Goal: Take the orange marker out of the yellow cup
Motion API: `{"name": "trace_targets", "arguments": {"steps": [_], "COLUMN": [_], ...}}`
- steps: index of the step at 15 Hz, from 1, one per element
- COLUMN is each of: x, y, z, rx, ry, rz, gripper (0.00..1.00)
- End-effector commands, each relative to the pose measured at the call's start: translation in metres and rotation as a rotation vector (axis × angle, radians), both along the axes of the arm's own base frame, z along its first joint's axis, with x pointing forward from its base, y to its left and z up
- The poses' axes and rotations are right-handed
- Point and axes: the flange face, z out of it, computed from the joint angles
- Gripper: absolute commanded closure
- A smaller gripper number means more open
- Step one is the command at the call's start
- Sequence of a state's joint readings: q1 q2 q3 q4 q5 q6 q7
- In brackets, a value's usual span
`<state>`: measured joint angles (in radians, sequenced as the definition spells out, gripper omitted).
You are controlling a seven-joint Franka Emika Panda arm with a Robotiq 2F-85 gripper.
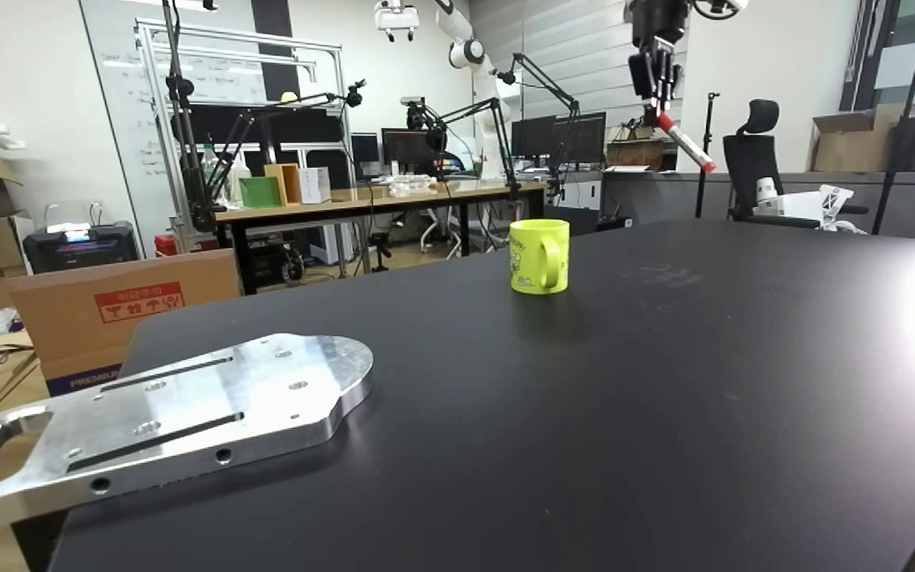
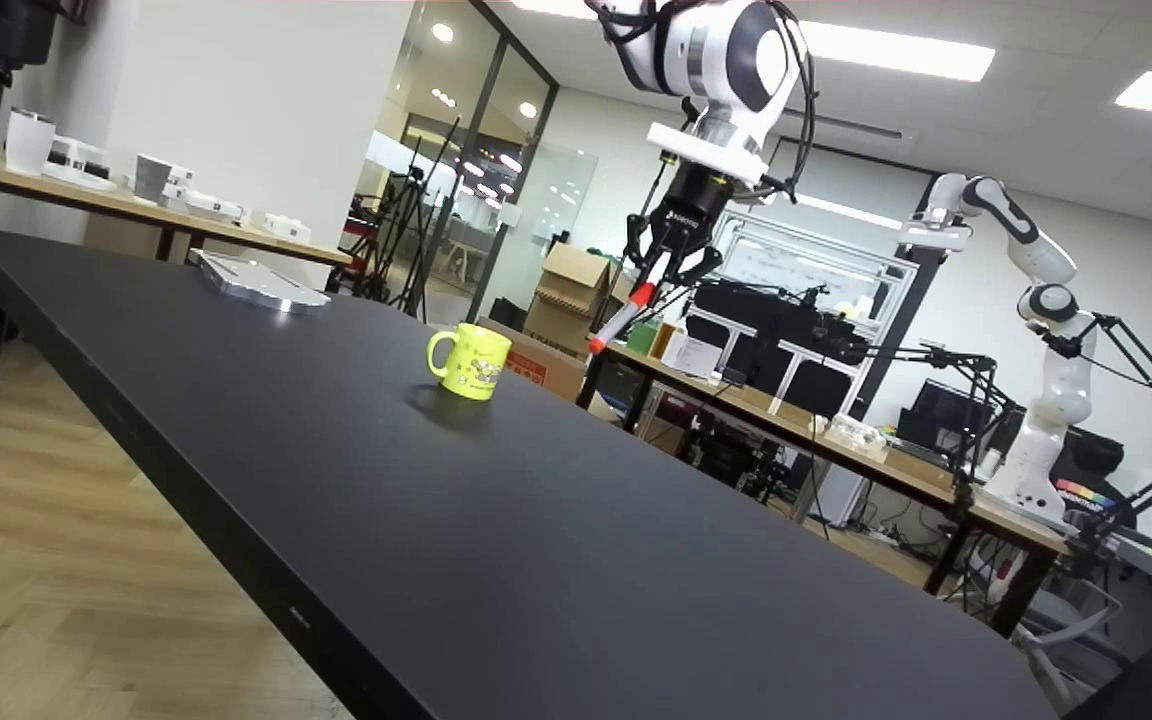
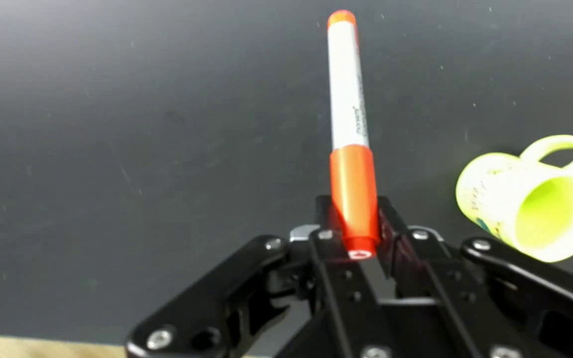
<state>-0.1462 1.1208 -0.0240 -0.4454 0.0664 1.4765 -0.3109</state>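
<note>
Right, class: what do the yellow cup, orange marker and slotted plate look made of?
Yellow cup: perhaps glazed ceramic, judging by its smooth printed wall; plastic is possible.
Orange marker: likely smooth plastic, with a soft lengthwise sheen.
Slotted plate: shiny metal, perhaps aluminium, given its silvery reflections.

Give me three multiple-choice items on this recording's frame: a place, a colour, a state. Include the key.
1. Where does the yellow cup stand?
A. Metal plate
B. Black table
C. Wooden floor

2. Barrel colour of the orange marker?
A. White
B. Green
C. Black

3. The gripper is:
A. Open
B. Shut on the cup
C. Shut on the marker

Key:
1 B: both exterior views show it upright there.
2 A: the wrist view shows white between orange ends.
3 C: the wrist view shows it clasping one marker end.
</note>
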Motion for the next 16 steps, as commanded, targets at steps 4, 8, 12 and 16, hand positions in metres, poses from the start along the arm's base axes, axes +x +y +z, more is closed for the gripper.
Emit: {"name": "trace_targets", "arguments": {"steps": [4,8,12,16], "x": [-0.028,-0.043,-0.059,-0.072], "y": [-0.065,-0.094,-0.119,-0.131], "z": [-0.087,-0.146,-0.200,-0.228], "rx": [0.031,0.048,0.051,0.061], "ry": [0.207,0.288,0.357,0.405], "rz": [-0.105,-0.141,-0.183,-0.216], "gripper": [0.94,0.94,0.94,0.94]}}
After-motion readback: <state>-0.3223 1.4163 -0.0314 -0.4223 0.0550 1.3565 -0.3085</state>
